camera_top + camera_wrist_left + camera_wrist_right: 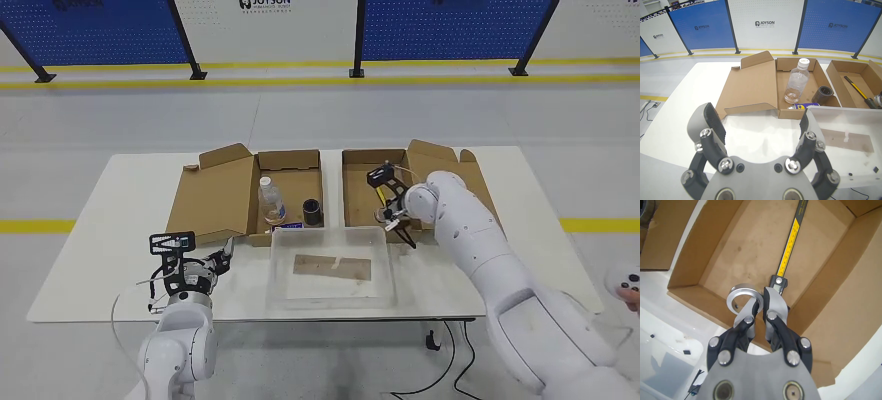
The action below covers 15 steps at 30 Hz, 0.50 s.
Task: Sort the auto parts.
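Left cardboard box: we see an upright clear bottle, a black cylinder and a blue spray can, its label half hidden.
Right cardboard box: digital caliper with a yellow scale.
Clear bin: brown strip.
Right gripper: jaws clamped on the metal ring, inside the right box beside the caliper's head.
Left gripper: jaws wide apart over the bench.
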Tool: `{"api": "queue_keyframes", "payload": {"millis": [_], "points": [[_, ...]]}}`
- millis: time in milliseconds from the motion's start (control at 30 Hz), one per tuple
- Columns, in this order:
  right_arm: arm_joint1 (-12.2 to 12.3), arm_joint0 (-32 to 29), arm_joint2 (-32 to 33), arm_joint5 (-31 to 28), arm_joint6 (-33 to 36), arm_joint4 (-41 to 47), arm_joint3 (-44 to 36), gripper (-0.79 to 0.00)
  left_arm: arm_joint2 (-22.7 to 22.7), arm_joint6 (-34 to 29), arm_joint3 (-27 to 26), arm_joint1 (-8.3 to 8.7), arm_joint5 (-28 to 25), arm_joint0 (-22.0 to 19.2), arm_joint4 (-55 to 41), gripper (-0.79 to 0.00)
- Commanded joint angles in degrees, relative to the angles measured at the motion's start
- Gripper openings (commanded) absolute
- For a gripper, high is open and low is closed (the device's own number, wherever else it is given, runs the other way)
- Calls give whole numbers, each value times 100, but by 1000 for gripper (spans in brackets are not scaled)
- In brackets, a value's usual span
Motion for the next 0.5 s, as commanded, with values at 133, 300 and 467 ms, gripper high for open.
{"api": "queue_keyframes", "payload": {"millis": [133,300,467], "points": [[-129,53,-87,-96,-53,-4,311,-745,0,0,0,0,0,0,0,0],[-213,81,-128,-163,-116,-4,527,-665,0,0,0,0,0,0,0,0],[-275,118,-147,-215,-190,-8,666,-643,0,0,0,0,0,0,0,0]]}}
